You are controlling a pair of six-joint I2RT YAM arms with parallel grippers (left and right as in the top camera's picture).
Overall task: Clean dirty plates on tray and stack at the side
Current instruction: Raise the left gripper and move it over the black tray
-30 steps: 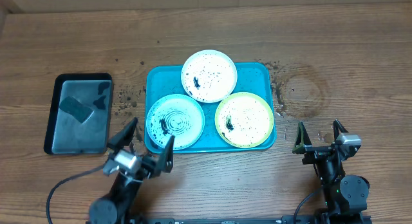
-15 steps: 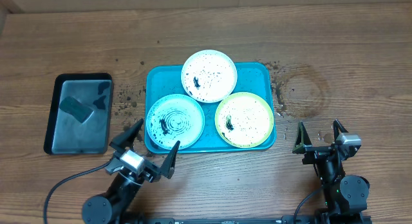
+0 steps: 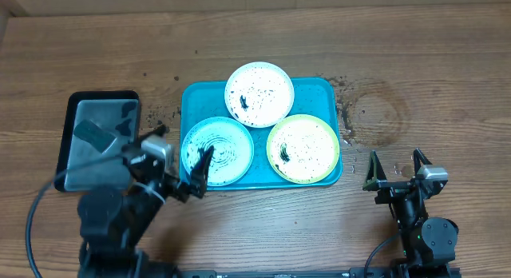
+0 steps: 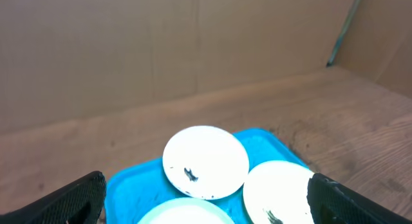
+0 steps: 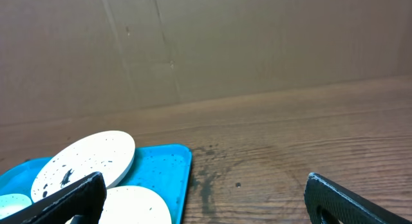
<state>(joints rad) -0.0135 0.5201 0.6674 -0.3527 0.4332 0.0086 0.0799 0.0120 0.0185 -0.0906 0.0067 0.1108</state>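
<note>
The teal-blue tray [image 3: 316, 88] lies mid-table and holds three dirty plates: white-rimmed [image 3: 259, 94] at the back, light-teal-rimmed [image 3: 217, 150] front left, lime-green-rimmed [image 3: 303, 148] front right. My left gripper [image 3: 180, 150] hovers open over the tray's left edge, one finger above the teal plate, holding nothing. Its wrist view looks down on the white plate [image 4: 206, 161], the lime plate [image 4: 277, 188] and the tray [image 4: 135, 182] between wide jaws. My right gripper [image 3: 395, 168] rests open at the front right, apart from the tray [image 5: 170, 163].
A black-rimmed grey tray [image 3: 100, 170] left of the left arm holds a dark sponge [image 3: 94, 136]. Dark crumbs [image 3: 345, 110] speckle the wood right of the teal tray, and more lie to its left. A cardboard wall [image 4: 193, 44] stands behind the table.
The left arm has lifted a little and shifted slightly, staying by the tray's left side, over the teal plate, jaws still open. The right arm has not moved.
</note>
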